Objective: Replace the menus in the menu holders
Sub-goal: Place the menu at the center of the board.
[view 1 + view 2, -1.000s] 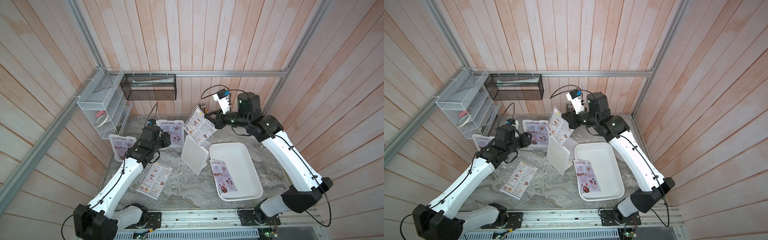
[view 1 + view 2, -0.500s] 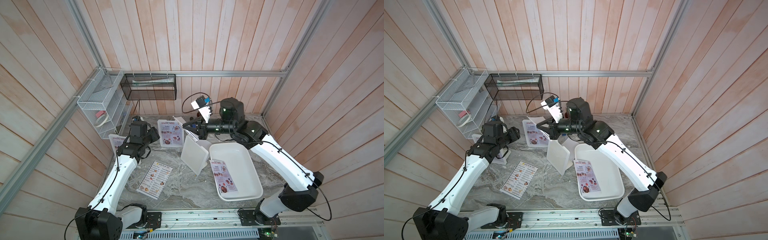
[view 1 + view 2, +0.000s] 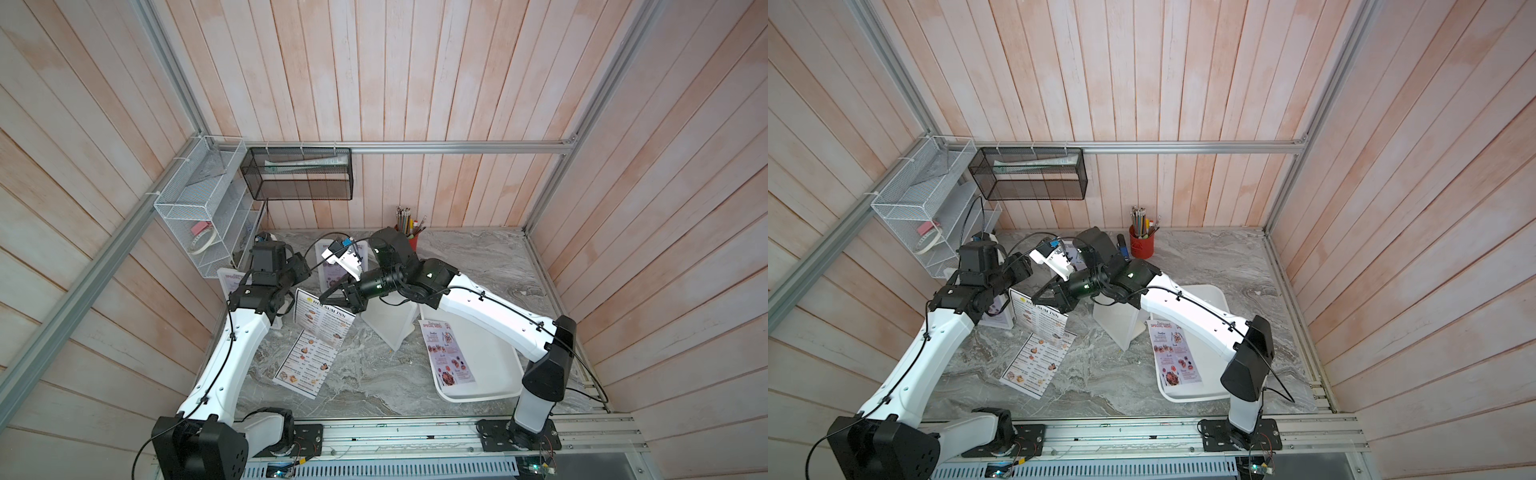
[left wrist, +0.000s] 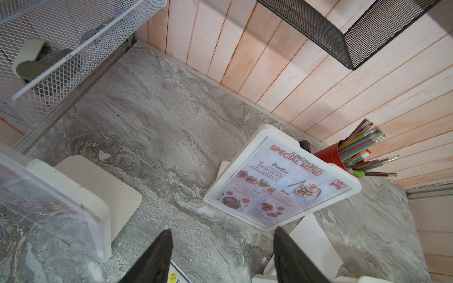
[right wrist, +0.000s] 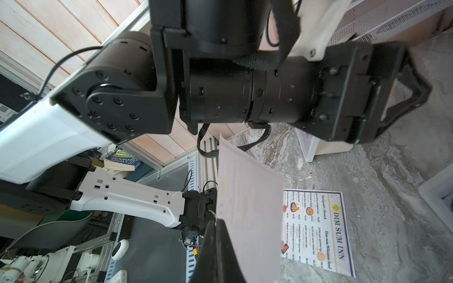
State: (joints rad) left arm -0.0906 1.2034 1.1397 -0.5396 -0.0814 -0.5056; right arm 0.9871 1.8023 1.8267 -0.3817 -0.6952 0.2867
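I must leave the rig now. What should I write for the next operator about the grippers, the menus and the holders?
Grippers: left gripper open, empty; right gripper shut on a Dim Sum menu above the table.
Things: second Dim Sum menu flat on the table; one Special menu in the tray.
Done: middle holder looks empty.
Left: back holder and left holder show Special menus; take them out, put Dim Sum menus in all three.
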